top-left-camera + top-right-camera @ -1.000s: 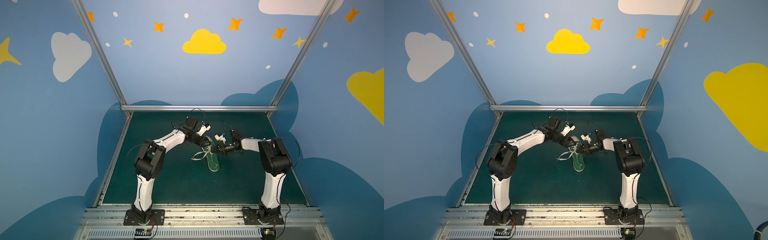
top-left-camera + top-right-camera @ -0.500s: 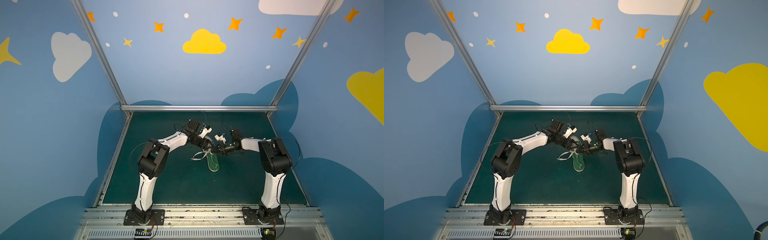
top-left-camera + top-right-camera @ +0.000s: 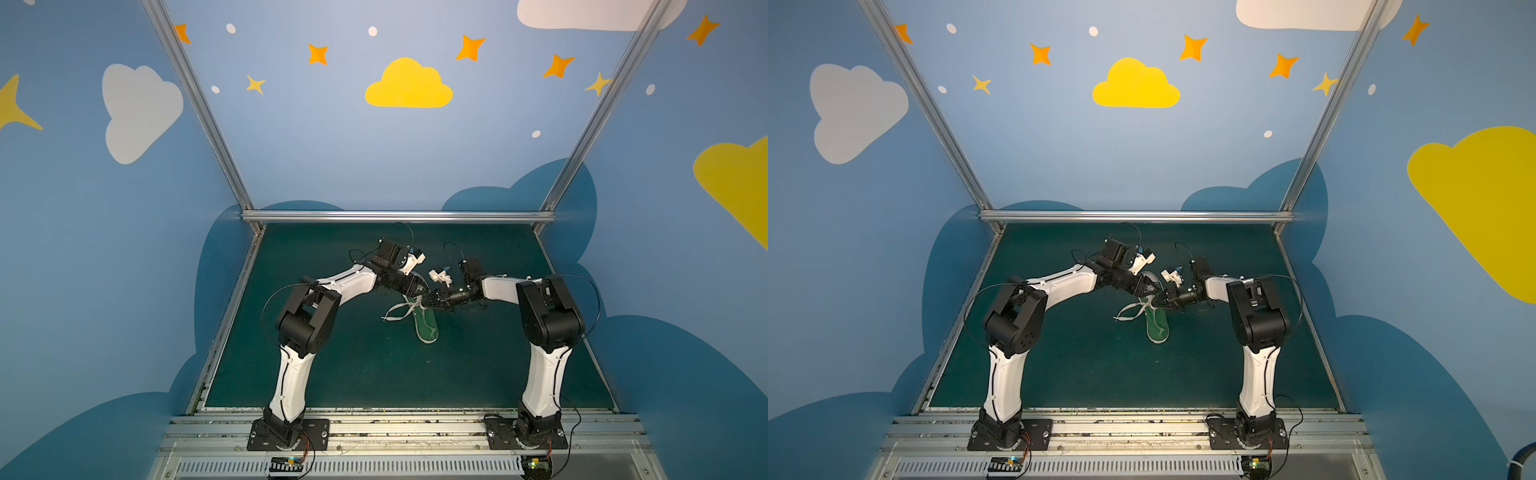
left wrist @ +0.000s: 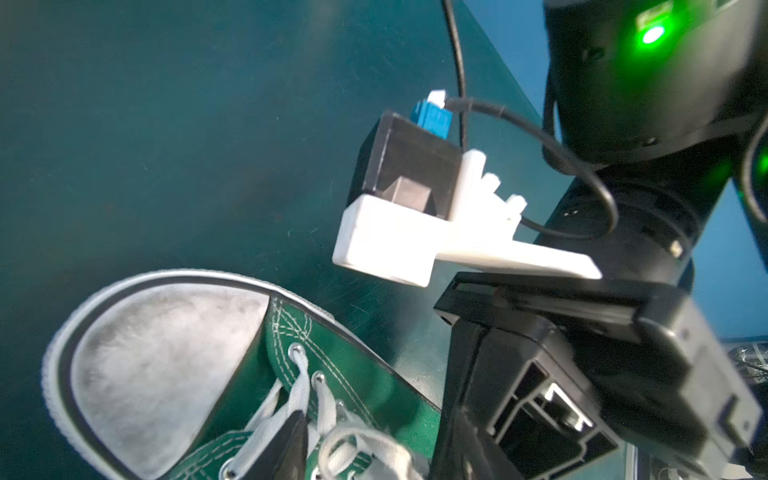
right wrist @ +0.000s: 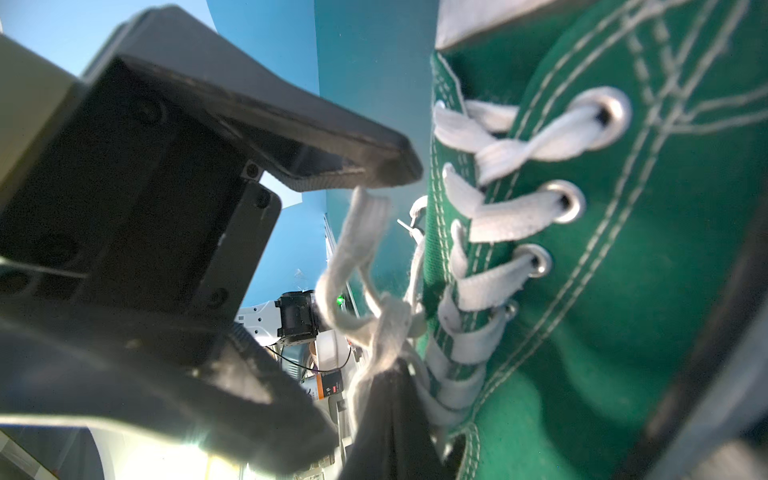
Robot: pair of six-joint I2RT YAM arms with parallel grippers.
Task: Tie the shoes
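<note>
Black plastic left gripper (image 3: 419, 289) hangs over the shoe's toe. Its flat wedge fingers (image 5: 332, 137) stand apart, and a lace loop shows between them; contact cannot be judged. White flat woven laces (image 3: 397, 311) trail in limp loops onto the dark green mat (image 3: 332, 365). Green canvas shoe (image 3: 427, 326), with pale stitching and a scuffed white rubber toe cap (image 4: 158, 374), sits mid-mat, toe towards the back wall. Right gripper (image 3: 428, 300) is closed, pinching the laces. Its tips are blurred, and both wrist views cut off the heel.
</note>
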